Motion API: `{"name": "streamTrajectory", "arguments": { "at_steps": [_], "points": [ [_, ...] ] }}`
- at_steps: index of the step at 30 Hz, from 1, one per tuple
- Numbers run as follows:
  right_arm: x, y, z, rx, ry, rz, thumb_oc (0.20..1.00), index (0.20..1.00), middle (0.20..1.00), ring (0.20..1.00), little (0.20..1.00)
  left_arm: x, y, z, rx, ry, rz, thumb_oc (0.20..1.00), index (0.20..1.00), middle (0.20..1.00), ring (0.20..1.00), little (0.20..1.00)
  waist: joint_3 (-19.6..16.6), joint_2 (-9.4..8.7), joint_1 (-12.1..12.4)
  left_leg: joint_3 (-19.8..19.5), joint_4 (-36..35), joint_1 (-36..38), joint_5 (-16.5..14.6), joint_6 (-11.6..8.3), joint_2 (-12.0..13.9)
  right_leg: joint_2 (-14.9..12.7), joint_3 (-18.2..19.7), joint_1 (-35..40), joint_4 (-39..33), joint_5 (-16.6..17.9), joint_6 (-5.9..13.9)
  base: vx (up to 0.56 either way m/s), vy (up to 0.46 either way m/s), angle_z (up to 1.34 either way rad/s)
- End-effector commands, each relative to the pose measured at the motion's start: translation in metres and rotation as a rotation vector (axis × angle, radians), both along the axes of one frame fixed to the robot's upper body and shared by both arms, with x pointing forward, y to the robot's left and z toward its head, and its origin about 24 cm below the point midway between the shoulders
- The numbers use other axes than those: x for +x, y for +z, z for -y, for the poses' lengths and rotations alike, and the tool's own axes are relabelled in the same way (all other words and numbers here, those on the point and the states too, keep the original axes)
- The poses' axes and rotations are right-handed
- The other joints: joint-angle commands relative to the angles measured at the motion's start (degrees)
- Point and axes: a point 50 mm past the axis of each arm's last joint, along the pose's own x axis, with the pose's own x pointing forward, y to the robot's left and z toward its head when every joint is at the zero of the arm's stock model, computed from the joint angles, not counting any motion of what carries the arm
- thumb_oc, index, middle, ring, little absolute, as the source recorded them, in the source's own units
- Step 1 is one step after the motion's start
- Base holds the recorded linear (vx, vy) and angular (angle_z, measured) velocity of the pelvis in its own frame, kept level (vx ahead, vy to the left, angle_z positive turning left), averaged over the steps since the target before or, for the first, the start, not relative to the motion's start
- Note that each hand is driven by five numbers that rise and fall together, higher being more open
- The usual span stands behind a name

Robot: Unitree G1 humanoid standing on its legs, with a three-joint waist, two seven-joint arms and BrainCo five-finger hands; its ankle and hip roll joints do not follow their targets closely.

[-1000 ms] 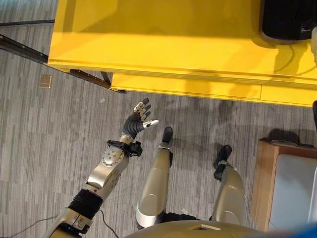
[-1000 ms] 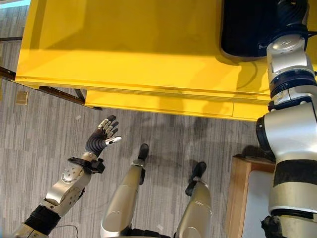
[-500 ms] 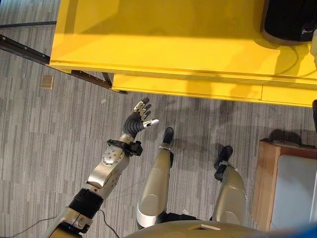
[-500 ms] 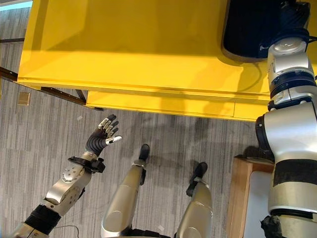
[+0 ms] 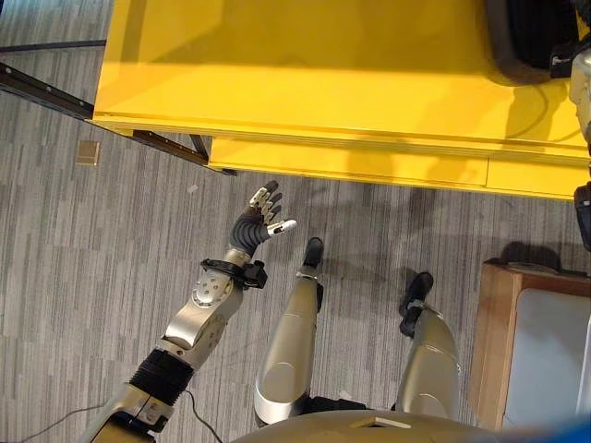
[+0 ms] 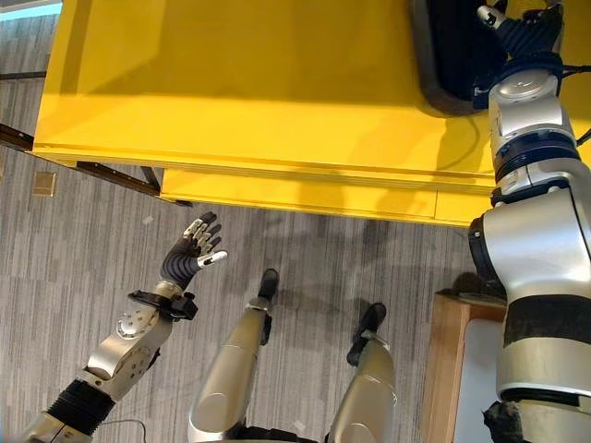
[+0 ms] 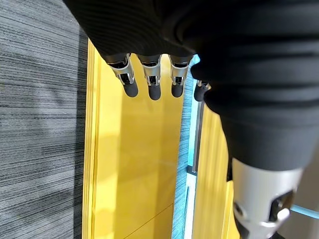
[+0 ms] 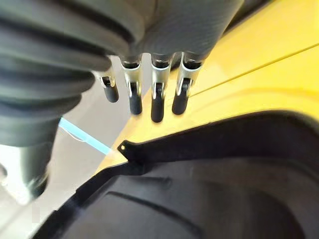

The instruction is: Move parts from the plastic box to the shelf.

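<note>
Right robot hand has risen, open-fingered, above black box.

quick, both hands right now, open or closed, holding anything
Left robot hand: open, fingers spread above the floor, holding nothing.
Right robot hand: open, fingers straight over the black box, holding nothing.

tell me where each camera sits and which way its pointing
Left eye view: on the head, looking down at the yellow table and grey floor; left robot hand raised, open.
Right eye view: same head, slightly aside; right robot hand over the black box.
Left wrist view: along the left hand's straight fingers toward the table.
Right wrist view: along the right hand's fingers over the box rim.
Both eye views share the table, floor and left hand.
</note>
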Motion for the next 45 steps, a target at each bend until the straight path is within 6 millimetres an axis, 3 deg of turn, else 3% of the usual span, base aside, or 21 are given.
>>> {"name": "streamTrajectory", "arguments": {
  "at_steps": [1,11,25,31,37,45],
  "points": [
    [-0.011,0.045,-0.008,-0.057,0.014,0.154,1.0,1.0,1.0,1.0,1.0,-0.004,0.017,-0.001,0.001,-0.02,0.093,1.0,1.0,1.0,1.0,1.0,-1.9,-1.57,0.3,3.3,3.0,-3.0,-0.4,2.42,-0.2,2.5,1.6,2.1,3.1,-1.5,-1.5,0.0,0.011,0.05],
    [-0.009,0.047,-0.016,-0.029,0.052,0.188,1.0,1.0,1.0,1.0,1.0,-0.004,0.014,-0.003,0.003,-0.013,0.081,1.0,1.0,1.0,1.0,1.0,-1.7,-2.05,-0.4,3.8,3.2,-2.8,-0.6,2.36,0.1,2.7,2.0,2.0,3.3,-1.4,-1.55,0.0,0.004,0.02],
    [-0.002,0.035,-0.031,-0.02,0.171,0.244,1.0,1.0,1.0,1.0,1.0,-0.007,0.009,-0.012,-0.003,0.026,0.059,1.0,1.0,1.0,1.0,1.0,-1.5,-2.6,-2.3,4.5,3.4,-1.8,-0.7,2.03,0.7,3.0,2.9,2.3,3.3,-1.2,-1.67,-0.01,0.003,-0.03],
    [-0.003,0.023,-0.031,0.005,0.222,0.276,1.0,1.0,1.0,1.0,1.0,-0.009,0.005,-0.016,-0.011,0.045,0.042,1.0,1.0,1.0,1.0,1.0,-0.9,-2.81,-3.4,4.9,3.5,-1.6,-0.7,1.97,1.1,3.2,3.1,2.2,3.3,-1.1,-1.73,-0.01,0.0,-0.03],
    [-0.003,0.004,-0.044,0.038,0.33,0.315,1.0,1.0,1.0,1.0,1.0,-0.013,-0.002,-0.021,-0.018,0.064,0.011,1.0,1.0,1.0,1.0,1.0,-0.2,-3.03,-4.2,5.2,3.7,-1.6,-0.7,1.91,1.5,3.2,3.4,1.9,3.6,-1.1,-1.91,-0.02,-0.002,-0.04],
    [-0.001,-0.016,-0.037,0.06,0.305,0.283,1.0,1.0,1.0,1.0,1.0,-0.014,-0.002,-0.023,-0.018,0.067,0.011,1.0,1.0,1.0,1.0,1.0,0.3,-2.63,-4.4,5.4,3.9,-1.8,-0.6,1.77,1.7,3.1,3.3,1.8,3.7,-1.0,-1.81,-0.01,-0.001,-0.02]
  ]
}}
